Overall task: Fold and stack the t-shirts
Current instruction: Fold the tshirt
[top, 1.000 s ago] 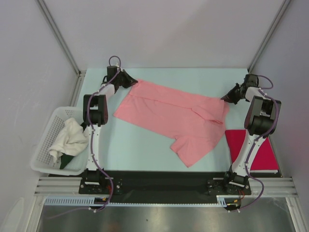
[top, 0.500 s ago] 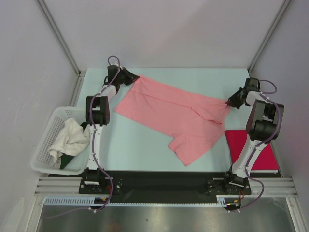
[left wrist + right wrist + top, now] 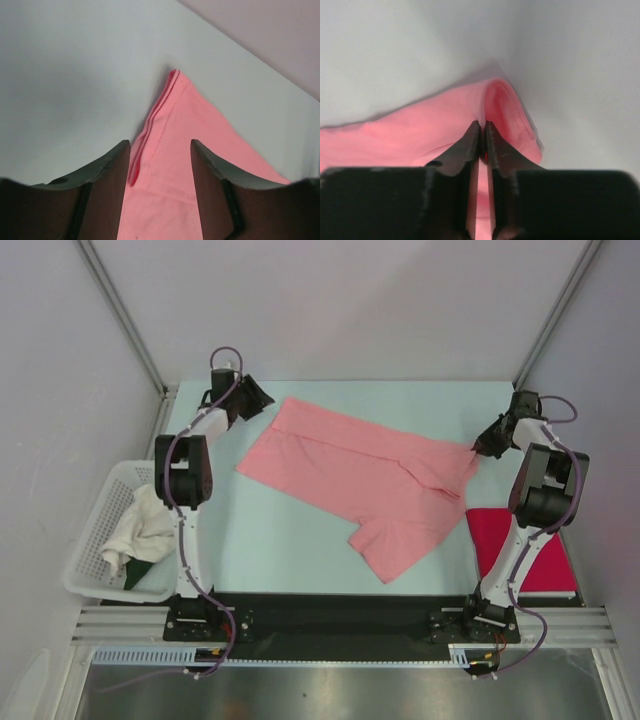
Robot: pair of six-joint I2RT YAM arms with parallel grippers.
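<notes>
Pink shirt (image 3: 370, 475) spread flat mid-frame. Right corner pinched by right gripper (image 3: 480, 448), jaws pressed together, likely to hold cloth taut. Left gripper (image 3: 160, 145) spread at upper-left corner, nothing gripped. Red shirt (image 3: 520, 545) folded lower right, likely stack base.

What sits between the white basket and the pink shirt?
Between the basket and the pink shirt, the top view shows only the left arm and bare table.

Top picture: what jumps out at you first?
The big salmon-pink t-shirt spread across the middle of the table. The right hand pinches its right corner, while the left hand hangs open by its far-left corner. A folded magenta-red t-shirt lies at the table's near-right edge.
</notes>
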